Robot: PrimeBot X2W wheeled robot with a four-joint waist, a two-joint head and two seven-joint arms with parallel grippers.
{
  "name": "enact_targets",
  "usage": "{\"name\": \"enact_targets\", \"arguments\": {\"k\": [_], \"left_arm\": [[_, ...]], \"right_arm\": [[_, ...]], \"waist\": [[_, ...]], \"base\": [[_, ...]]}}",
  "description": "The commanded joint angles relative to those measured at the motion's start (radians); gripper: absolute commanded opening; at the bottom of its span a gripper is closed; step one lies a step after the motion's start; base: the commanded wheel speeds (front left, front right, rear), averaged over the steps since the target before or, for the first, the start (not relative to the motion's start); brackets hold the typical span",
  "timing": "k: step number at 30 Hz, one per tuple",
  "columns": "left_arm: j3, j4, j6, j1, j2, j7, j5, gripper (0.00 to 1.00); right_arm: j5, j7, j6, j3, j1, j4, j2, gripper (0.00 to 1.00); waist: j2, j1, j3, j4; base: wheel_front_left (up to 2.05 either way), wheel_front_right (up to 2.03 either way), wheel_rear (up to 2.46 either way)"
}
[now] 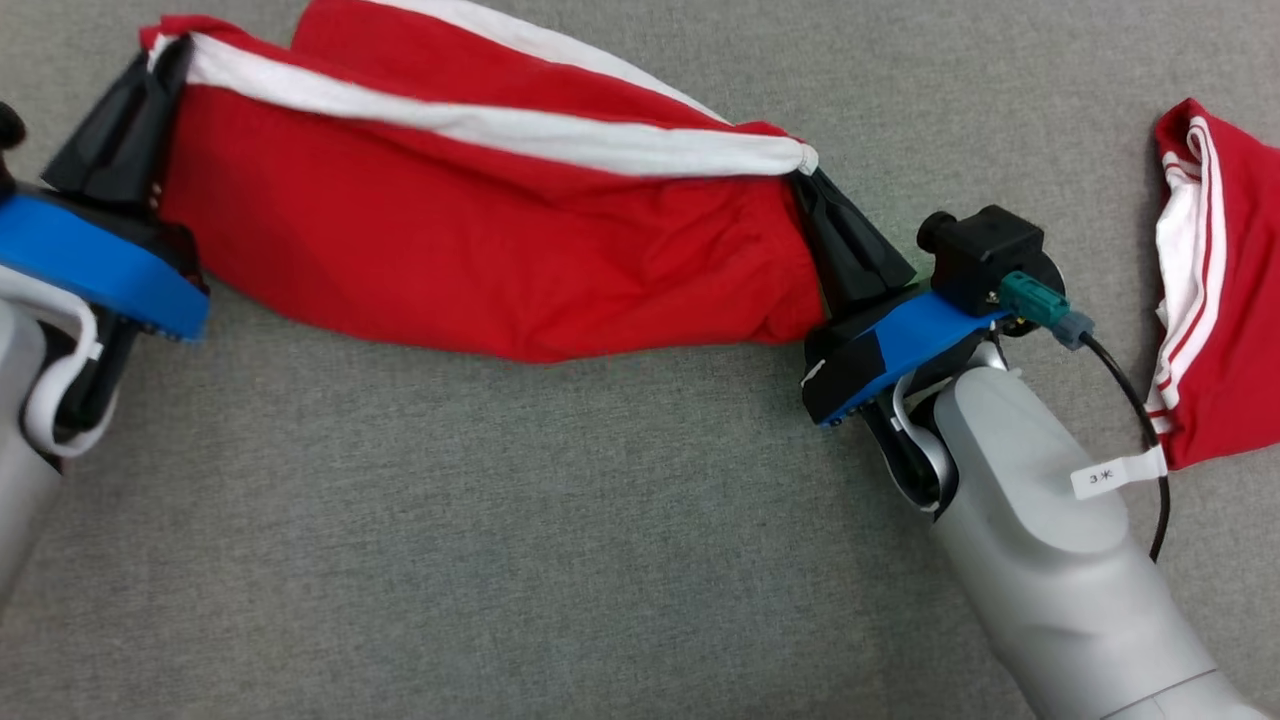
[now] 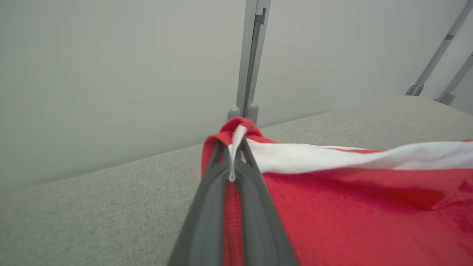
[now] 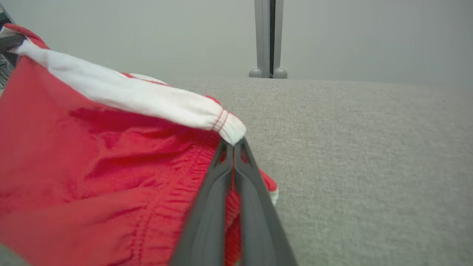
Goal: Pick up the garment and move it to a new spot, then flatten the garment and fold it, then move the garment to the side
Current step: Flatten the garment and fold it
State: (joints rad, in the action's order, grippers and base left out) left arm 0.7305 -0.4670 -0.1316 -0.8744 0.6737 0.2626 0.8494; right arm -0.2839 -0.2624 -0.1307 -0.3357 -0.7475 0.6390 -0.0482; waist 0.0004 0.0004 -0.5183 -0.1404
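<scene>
The left gripper (image 1: 168, 62) and right gripper (image 1: 806, 182) are each pinching a corner of the soft, light red shorts (image 1: 480, 250), sagging between them over the grey table (image 1: 500, 500), corners looking the surest hold.

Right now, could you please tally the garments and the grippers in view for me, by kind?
Red-and-white garments: 2, the held garment and a second garment lying to the right.
Grippers: 2, the left gripper and the right gripper, each shut on an end of the held garment.
Total: 4
</scene>
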Motion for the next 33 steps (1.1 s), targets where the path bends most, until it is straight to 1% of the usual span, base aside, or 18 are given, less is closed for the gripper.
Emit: {"name": "enact_targets", "arguments": {"k": [1, 4, 8, 10, 15, 23, 29, 33], "left_arm": [[0.007, 0.004, 0.002, -0.031, 0.013, 0.003, 0.010, 0.00], [-0.005, 0.000, 0.002, -0.064, 0.039, 0.002, 0.027, 0.00], [-0.004, -0.017, 0.002, -0.081, 0.058, 0.003, 0.037, 0.00], [-0.003, -0.009, 0.002, -0.080, 0.060, 0.003, 0.036, 0.00], [-0.016, -0.001, 0.002, -0.066, 0.037, 0.003, 0.025, 0.00], [-0.100, -0.042, 0.002, -0.052, 0.000, 0.003, -0.024, 0.00], [-0.117, -0.045, 0.002, -0.052, -0.032, 0.002, -0.049, 0.00], [-0.125, -0.070, 0.002, -0.041, -0.038, 0.002, -0.067, 0.00]], "right_arm": [[-0.007, -0.003, 0.000, 0.000, -0.019, 0.001, -0.005, 0.00], [-0.014, -0.003, 0.000, 0.005, -0.030, -0.011, -0.005, 0.00], [-0.024, -0.003, 0.000, 0.004, -0.023, -0.029, -0.006, 0.00], [-0.031, -0.003, 0.000, 0.004, -0.012, -0.039, -0.006, 0.00], [-0.046, -0.003, 0.000, 0.006, 0.016, -0.080, -0.005, 0.00], [-0.058, -0.003, 0.000, 0.000, 0.052, -0.142, -0.005, 0.00], [-0.051, -0.003, 0.000, 0.028, 0.075, -0.169, -0.005, 0.00], [-0.053, -0.003, 0.000, 0.025, 0.086, -0.175, -0.006, 0.00]], "waist": [[-0.0004, -0.0004, -0.015, 0.001], [-0.0004, -0.0004, -0.041, -0.010], [-0.0004, -0.0004, -0.062, -0.026], [-0.0004, -0.0004, -0.067, -0.032], [-0.0004, -0.0004, -0.071, -0.046], [-0.0004, -0.0004, -0.057, -0.068], [-0.0004, -0.0004, -0.046, -0.082], [-0.0004, -0.0004, -0.041, -0.101]], "base": [[0.00, 0.00, 0.00], [0.00, 0.00, 0.00], [0.00, 0.00, 0.00], [0.00, 0.00, 0.00], [0.00, 0.00, 0.00], [0.00, 0.00, 0.00], [0.00, 0.00, 0.00], [0.00, 0.00, 0.00]]}}
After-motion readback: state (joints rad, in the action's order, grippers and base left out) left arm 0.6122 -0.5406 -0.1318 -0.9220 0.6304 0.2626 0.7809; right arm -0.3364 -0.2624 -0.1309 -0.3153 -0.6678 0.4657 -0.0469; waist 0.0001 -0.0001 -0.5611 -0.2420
